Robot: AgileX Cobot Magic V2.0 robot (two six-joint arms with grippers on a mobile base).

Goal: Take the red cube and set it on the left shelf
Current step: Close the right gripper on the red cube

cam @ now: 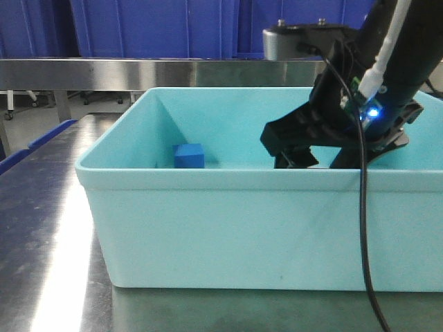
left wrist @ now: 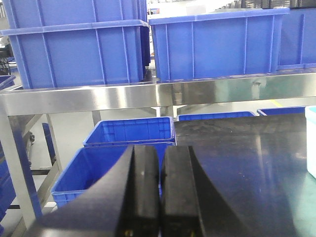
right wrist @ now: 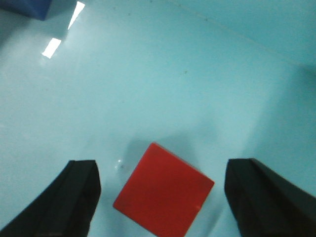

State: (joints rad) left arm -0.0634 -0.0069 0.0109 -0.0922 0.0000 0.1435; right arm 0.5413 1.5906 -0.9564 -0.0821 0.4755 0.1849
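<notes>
Right gripper (right wrist: pixel 164 165): jaws wide open and low inside the tub, one finger (right wrist: pixel 74 197) on either side of the target, touching nothing.
Red cube (right wrist: pixel 164 195): flat on the tub floor between the fingers, about midway in the wrist view, and turned at an angle to them.
Step in hand: closing on the cube, by my reading.
Doing it well: I would turn the wrist so the pads meet two flat faces. Closed as it stands, corners would likely take the squeeze and the block could spin or pop out. Go low enough to grip at mid-height, short of scraping the floor.
Blue cube (cam: pixel 188 156): well apart, toward the tub's far left corner, and no obstacle.
Tub (cam: pixel 208 173): the walls are deep, so lift straight up past the rim before swinging left.
Left gripper (left wrist: pixel 160 153): fingers pressed together, holding nothing, out over the steel table (left wrist: pixel 237 158).
Left shelf (left wrist: pixel 123 96): steel rail beyond, with blue crates (left wrist: pixel 217 44) on it. Free space for the cube cannot be judged from here.
</notes>
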